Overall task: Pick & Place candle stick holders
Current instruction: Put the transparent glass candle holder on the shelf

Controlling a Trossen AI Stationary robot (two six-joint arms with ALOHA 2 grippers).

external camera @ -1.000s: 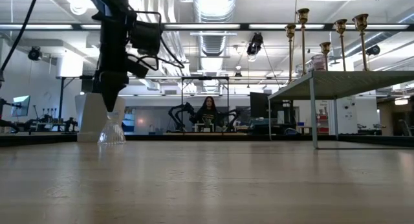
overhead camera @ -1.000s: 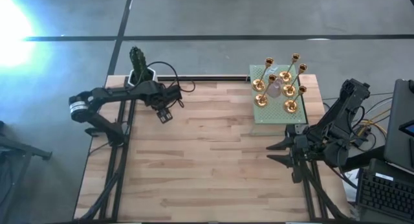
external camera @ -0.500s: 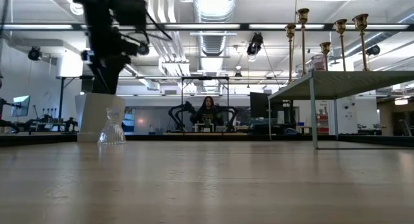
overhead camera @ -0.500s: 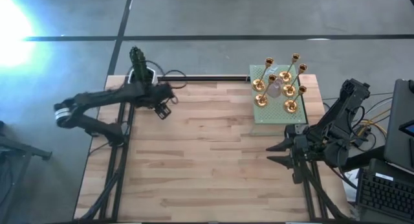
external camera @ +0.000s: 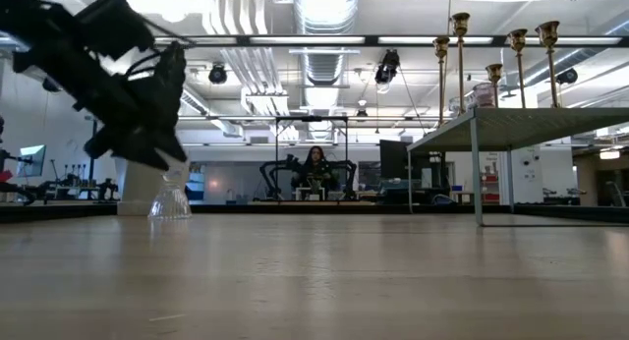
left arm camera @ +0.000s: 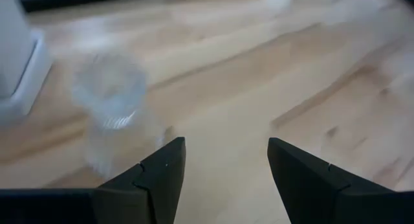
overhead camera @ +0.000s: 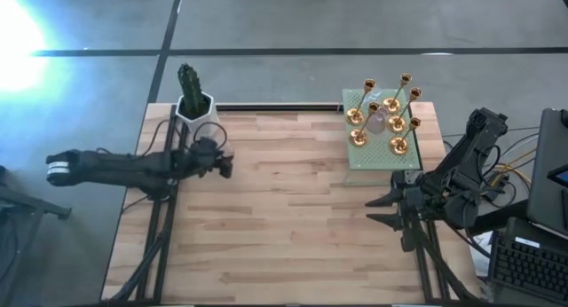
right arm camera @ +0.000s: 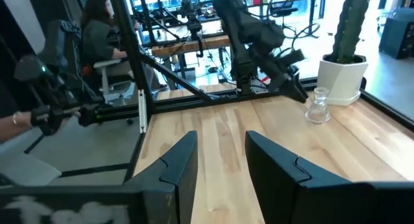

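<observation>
While its fingers stand apart and hold nothing, the left gripper (left arm camera: 223,166) hangs above the wooden table (overhead camera: 284,218), near the clear glass holder (left arm camera: 110,107) that stands just beside the white cactus pot (overhead camera: 195,107) at the far left corner. Gold candle stick holders (overhead camera: 386,107) stand on a raised green shelf (overhead camera: 373,156) at the far right. Spread and empty, the right gripper (right arm camera: 220,159) waits at the table's right edge. Beyond, a person (external camera: 316,168) sits in the workshop.
</observation>
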